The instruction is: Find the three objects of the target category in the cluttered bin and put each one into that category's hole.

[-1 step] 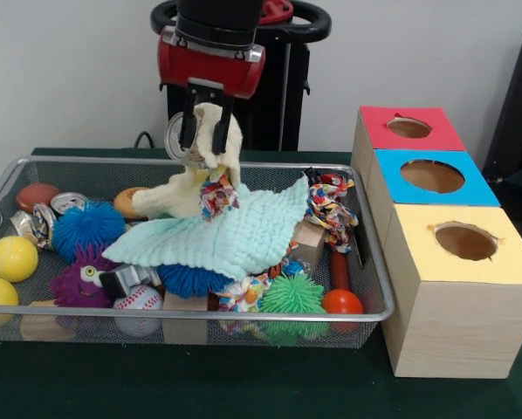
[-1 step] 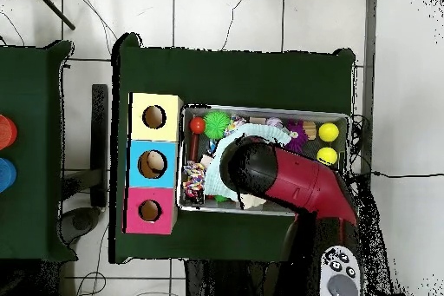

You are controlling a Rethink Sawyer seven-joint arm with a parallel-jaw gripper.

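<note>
Claw [image 1: 205, 131] pinched on cream cloth [image 1: 191, 188], cloth's top raised above wire bin [image 1: 376, 288], tail draped onto clutter. Mint cloth [image 1: 230, 231] just below claw, spread over toys. Count: two yellow balls [image 1: 12, 258] down to claw's left, one baseball [image 1: 139, 301], two blue spiky balls [image 1: 86, 229], one green spiky ball [image 1: 291, 294], three crumpled colourful wrappers. Three wooden boxes [image 1: 453, 305] right of claw, tops red, blue, yellow, one hole each. Dark green tabletop [image 1: 261, 388]; white wall behind; tiled floor. No readable writing.
</note>
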